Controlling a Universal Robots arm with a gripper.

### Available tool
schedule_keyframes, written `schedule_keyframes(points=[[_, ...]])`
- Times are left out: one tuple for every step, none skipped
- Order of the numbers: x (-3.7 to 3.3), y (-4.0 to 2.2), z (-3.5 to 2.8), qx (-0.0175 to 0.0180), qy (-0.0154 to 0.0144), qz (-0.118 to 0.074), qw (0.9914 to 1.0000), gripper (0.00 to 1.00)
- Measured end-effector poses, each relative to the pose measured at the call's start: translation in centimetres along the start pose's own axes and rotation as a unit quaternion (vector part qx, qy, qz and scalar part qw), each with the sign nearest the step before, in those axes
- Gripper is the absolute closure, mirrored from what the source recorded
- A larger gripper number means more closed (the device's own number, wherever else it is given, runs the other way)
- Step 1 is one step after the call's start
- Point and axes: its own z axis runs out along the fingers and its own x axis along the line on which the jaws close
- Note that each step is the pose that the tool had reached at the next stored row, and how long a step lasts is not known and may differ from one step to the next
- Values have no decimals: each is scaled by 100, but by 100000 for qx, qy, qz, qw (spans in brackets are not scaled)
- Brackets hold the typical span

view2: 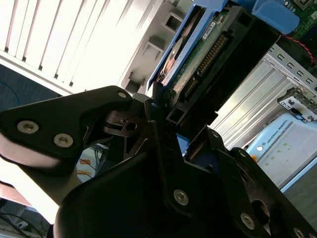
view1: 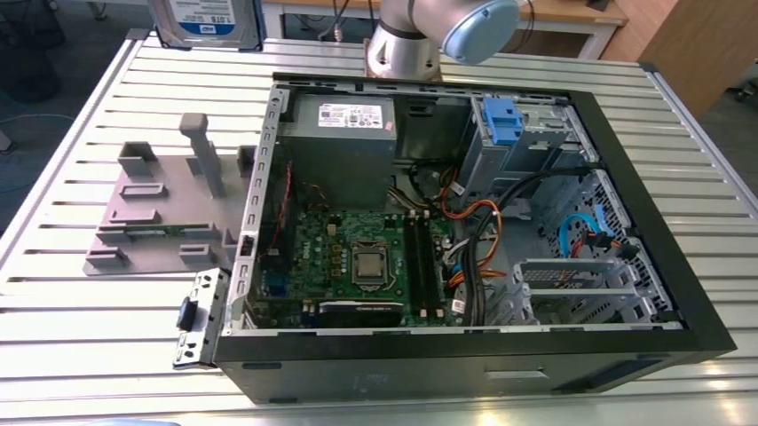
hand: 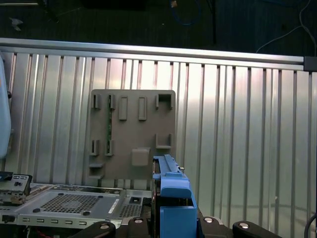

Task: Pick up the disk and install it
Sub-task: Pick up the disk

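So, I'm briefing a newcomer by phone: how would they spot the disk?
Find the open computer case on the slatted table. Beyond its far corner on the exterior view's left, the gripper holds the disk aloft: blue-framed, white label with blue band, unlike the bare blue clip inside.

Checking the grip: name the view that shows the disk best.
The second wrist view: the disk sits close up in the gripper, circuit board and connector visible. The exterior view shows its labelled face, partly cropped; the first wrist view, its blue bracket edge-on.
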Motion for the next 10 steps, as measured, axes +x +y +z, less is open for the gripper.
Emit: schedule_keyframes(points=[[0, -7, 0, -2, -1, 2, 100000, 63], [0, -13, -1, 1, -1, 3, 100000, 63], [1, -20, -1, -1, -2, 0, 100000, 63], [1, -27, -1, -1, 0, 0, 100000, 63], [2, -33, -1, 3, -4, 1, 100000, 63], [2, -40, -2, -2, 0, 1, 100000, 63], [2, -47, -2, 1, -3, 2, 100000, 63], [2, -53, -2, 1, -1, 0, 100000, 63], [3, -60, -3, 2, -1, -3, 100000, 63], [3, -67, -3, -2, 0, 1, 100000, 63]])
